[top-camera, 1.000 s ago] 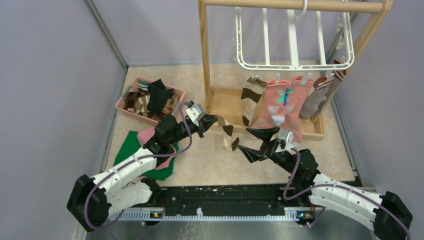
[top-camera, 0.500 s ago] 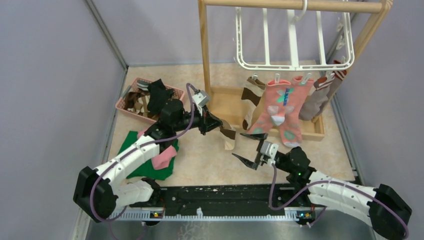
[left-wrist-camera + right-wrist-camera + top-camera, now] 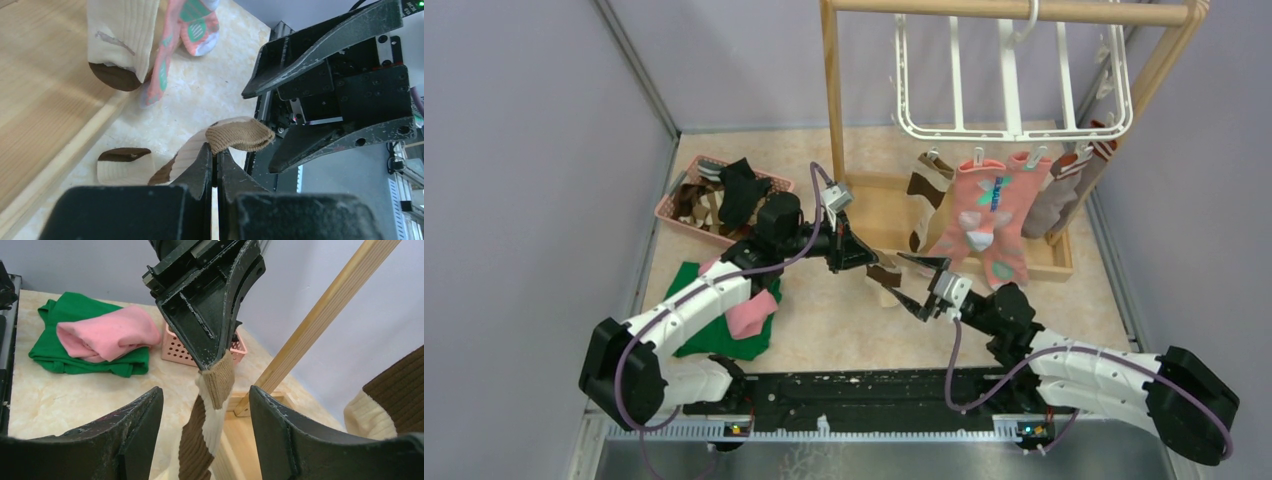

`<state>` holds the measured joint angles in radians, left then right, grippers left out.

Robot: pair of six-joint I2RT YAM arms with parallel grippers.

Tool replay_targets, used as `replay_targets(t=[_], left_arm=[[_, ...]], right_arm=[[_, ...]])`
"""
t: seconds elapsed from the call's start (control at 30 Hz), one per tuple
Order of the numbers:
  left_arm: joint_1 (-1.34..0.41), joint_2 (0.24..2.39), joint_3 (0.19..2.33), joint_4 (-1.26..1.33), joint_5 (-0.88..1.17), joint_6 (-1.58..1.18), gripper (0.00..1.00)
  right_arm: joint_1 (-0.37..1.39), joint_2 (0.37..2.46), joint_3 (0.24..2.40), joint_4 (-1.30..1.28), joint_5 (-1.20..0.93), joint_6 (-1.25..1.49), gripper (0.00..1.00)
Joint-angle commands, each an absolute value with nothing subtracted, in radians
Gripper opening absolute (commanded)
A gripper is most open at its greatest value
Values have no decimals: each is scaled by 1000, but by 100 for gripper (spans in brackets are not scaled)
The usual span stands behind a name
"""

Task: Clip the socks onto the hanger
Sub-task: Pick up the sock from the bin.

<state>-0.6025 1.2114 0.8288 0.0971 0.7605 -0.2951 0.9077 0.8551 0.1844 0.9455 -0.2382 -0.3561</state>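
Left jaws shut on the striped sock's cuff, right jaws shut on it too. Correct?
No. The right jaws are open, one each side of the sock; the right wrist view shows it. The left jaws are shut on its cuff.

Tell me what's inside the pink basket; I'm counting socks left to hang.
Inside the pink basket lie brown-cream striped socks with a dark sock draped on top. Anything beneath them is covered, so the full count cannot be told.

Bright, even, diffuse light; soft shadows; blurred foreground in wrist views.
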Motion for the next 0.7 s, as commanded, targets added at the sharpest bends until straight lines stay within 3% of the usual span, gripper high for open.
replay_targets(t=[0.0, 0.3, 0.57, 0.67], left_arm=[[-599, 1220, 871, 128, 832, -317, 0], [-599, 1221, 863, 146, 872, -318, 0], [-599, 1208, 848, 153, 871, -310, 1], [-598, 1189, 829, 186, 911, -278, 18]], right_arm=[[919, 892, 248, 1002, -230, -380, 60], [919, 918, 271, 982, -209, -409, 37], [919, 889, 272, 942, -207, -419, 0], [919, 843, 245, 982, -208, -380, 0]])
